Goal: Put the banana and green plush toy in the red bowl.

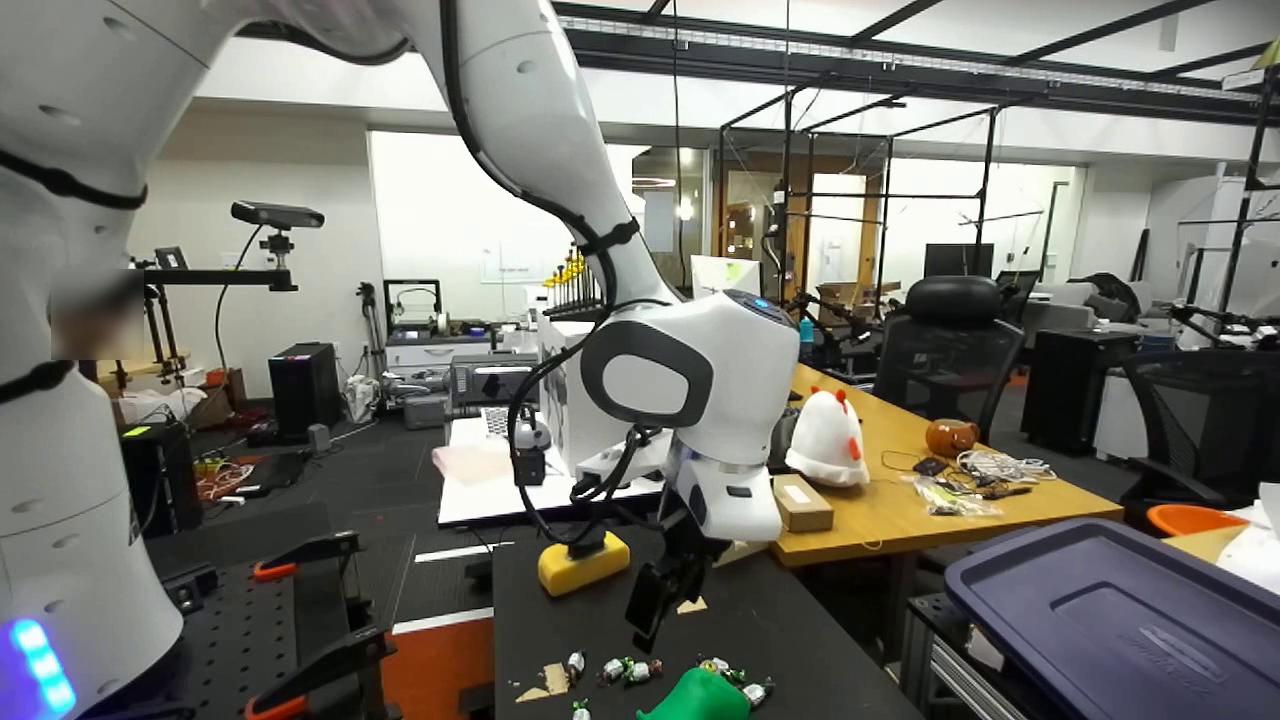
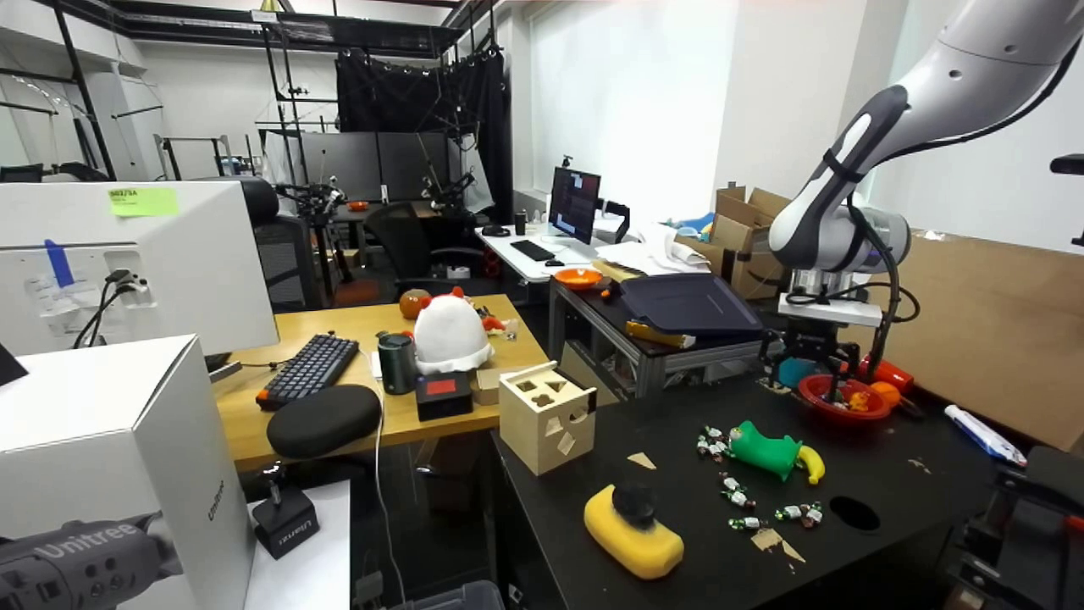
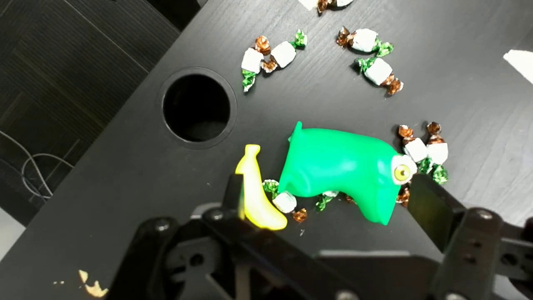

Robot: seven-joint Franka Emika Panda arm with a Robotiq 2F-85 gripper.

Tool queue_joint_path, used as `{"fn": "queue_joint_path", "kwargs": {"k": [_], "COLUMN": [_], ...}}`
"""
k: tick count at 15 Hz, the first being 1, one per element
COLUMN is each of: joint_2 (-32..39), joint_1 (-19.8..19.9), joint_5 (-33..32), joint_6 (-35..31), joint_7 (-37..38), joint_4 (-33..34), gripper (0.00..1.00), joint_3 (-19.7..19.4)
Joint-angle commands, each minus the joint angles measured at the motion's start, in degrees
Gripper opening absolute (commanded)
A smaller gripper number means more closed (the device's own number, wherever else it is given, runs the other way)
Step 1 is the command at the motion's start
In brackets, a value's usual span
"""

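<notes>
The yellow banana lies on the black table, beside the tail end of the green toy. In an exterior view the banana and green toy lie together. The toy is partly cut off in an exterior view. The red bowl stands farther back with orange and other coloured items in it; it is out of the wrist view. My gripper is open and empty above the table. In an exterior view the gripper overlaps the bowl's edge; I cannot tell its exact height.
Several wrapped candies lie around the toy. A round hole is in the table. A yellow block with a black top and a wooden shape box stand nearer the far end. A white-blue tube lies by the cardboard wall.
</notes>
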State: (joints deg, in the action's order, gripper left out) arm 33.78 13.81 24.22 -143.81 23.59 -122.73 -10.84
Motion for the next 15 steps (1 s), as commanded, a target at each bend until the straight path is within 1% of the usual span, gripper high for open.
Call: {"fn": "queue_joint_path", "kwargs": {"k": [1, 2, 4, 5, 6, 9, 15], "joint_2": [3.38, 4.26, 5.61, 5.44, 5.13, 6.03, 6.03], "joint_1": [0.99, 1.76, 2.04, 2.52, 1.5, 1.48, 1.58], "joint_5": [1.4, 1.87, 1.36, 1.79, 0.68, 0.85, 0.88], "joint_6": [0.48, 1.52, 2.41, 2.83, 0.79, 1.04, 1.15], "joint_7": [2.67, 2.25, 1.57, -0.23, 1.02, 0.82, 0.8], "joint_4": [2.34, 3.07, 3.91, 3.68, 2.43, 3.08, 3.27], "gripper": [1.0, 1.0, 1.0, 1.0, 1.0, 1.0, 1.0], "joint_3": [-0.9, -0.5, -0.2, 1.08, -0.59, 0.41, 0.51]}}
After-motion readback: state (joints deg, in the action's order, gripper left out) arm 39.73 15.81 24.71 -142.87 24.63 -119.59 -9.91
